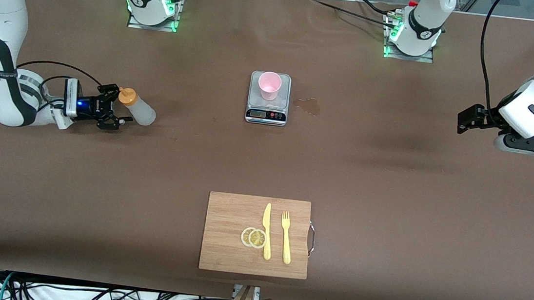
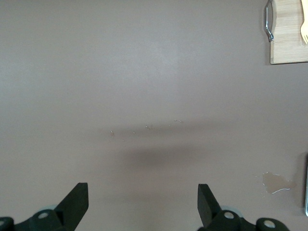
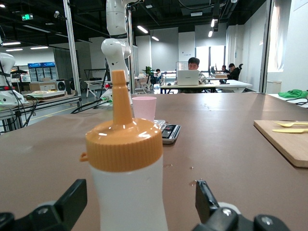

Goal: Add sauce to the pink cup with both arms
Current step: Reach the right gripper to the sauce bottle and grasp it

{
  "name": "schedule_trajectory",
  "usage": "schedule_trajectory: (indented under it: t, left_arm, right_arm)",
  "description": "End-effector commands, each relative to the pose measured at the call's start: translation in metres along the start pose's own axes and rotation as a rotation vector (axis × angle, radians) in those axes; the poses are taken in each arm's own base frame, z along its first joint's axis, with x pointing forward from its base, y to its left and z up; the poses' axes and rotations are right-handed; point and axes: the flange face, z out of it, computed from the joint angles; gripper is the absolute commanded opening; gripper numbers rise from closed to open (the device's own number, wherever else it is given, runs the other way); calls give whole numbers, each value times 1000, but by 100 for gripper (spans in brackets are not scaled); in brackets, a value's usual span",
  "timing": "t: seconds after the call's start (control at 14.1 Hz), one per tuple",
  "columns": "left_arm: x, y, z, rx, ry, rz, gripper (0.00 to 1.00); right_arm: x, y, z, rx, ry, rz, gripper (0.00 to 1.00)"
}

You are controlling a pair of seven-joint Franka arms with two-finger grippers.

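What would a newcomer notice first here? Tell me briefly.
The sauce bottle stands toward the right arm's end of the table, between the open fingers of the right gripper. At mid-table the pink cup sits on a grey scale. The left gripper hangs open over bare table at its own end.

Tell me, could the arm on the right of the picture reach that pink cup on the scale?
Probably yes. The left gripper hangs with jaws open over bare table, and nothing stands between it and the pink cup on the scale, only a small wet patch.
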Motion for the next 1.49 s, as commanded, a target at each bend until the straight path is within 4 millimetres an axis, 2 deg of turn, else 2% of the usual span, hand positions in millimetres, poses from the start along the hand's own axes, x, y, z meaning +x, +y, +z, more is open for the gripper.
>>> schedule_trajectory:
  t: [0.0,0.07,0.5,1.06,1.13,1.2,1.42]
  left_arm:
    - [4,3,-10,-18,24,27,100]
    - [9,2,-10,-24,25,24,100]
    - [9,8,-10,-24,25,30,100]
    - [9,8,-10,-24,25,32,100]
    - [9,8,-10,-24,22,30,100]
    - [9,8,-11,-24,24,30,100]
    - [9,9,-10,-18,25,34,100]
  right_arm:
    - [-9,2,9,-7,32,-97,100]
    - [-10,3,12,-6,35,-108,100]
    - [-26,5,34,-5,69,-117,100]
    - [-23,9,44,13,75,-119,99]
    - [-22,11,47,18,81,-123,96]
    - [-21,12,47,20,83,-123,86]
    - [-18,12,49,26,97,-122,48]
